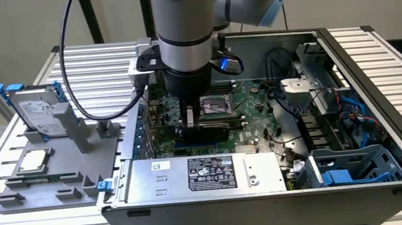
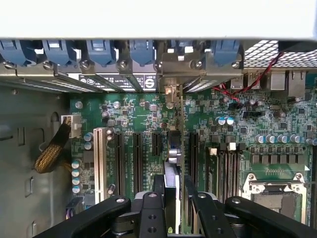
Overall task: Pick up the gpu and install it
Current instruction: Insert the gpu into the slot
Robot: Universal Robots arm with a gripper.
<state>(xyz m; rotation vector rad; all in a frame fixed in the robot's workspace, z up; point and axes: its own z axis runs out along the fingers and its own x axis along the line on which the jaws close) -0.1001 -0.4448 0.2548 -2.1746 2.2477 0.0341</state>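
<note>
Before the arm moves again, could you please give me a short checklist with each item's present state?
- Gpu between the gripper's fingers: ok
- Gpu over the motherboard, inside the open case: ok
- Gpu edge-on to the board, in line with the slots: ok
- Gpu's bracket end at the rear slot covers: ok
- Gpu fully seated in its slot: cannot tell

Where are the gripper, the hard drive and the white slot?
Gripper [image 2: 171,186]: wrist view, midway between its fingertips.
Hard drive [image 1: 40,116]: exterior view, on its silver face.
White slot [image 2: 100,166]: wrist view, midway along its length.
</note>
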